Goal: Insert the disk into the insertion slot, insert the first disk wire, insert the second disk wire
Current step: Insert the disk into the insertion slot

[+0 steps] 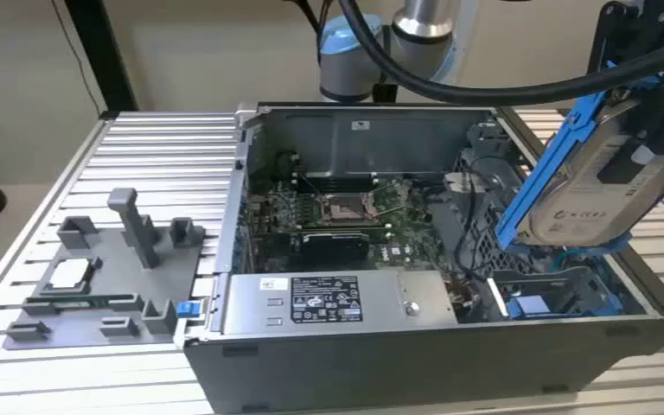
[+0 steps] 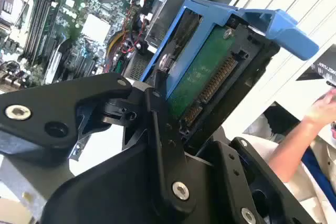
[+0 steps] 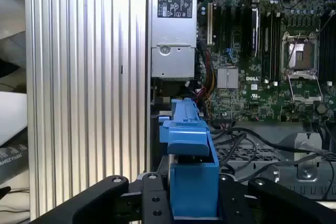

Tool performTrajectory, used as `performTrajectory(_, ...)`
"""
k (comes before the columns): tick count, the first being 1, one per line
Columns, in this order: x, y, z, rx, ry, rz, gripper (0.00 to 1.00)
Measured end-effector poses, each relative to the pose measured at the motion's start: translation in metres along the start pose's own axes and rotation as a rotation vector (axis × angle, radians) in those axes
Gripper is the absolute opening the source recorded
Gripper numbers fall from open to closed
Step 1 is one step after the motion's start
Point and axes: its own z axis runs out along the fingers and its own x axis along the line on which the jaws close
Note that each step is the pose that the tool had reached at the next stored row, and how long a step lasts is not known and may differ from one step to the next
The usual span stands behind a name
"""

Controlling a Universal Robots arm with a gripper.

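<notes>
You are holding the disk tilted in the air over the exterior view's right end of the open computer case, with the gripper clamping its jaws on the drive's two sides. The disk is hanging just above the insertion slot and is not yet in it. The power-supply box is sitting along the case's near wall beside the slot, with the motherboard behind it. A grey fixture tray is lying right beside the case on the ribbed table, at the exterior view's left. In the first wrist view, black cables are trailing across perforated metal near the held disk, and the carrier's blue end is sitting between the gripper's black links. The second wrist view is showing you the disk's green circuit board and its connector edge, red and yellow wires bunching inside the case, and a person's hand beyond the table.
</notes>
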Motion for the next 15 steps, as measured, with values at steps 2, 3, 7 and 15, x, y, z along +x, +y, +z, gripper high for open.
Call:
performTrajectory(2, 0.0000, 0.0000, 0.0000, 0.0000, 0.0000, 0.000, 0.00)
performTrajectory(3, 0.0000, 0.0000, 0.0000, 0.0000, 0.0000, 0.000, 0.00)
performTrajectory(7, 0.0001, 0.0000, 0.0000, 0.0000, 0.0001, 0.000, 0.00)
performTrajectory(15, 0.0026, -0.0029, 0.0038, 0.0000, 0.0002, 0.000, 0.00)
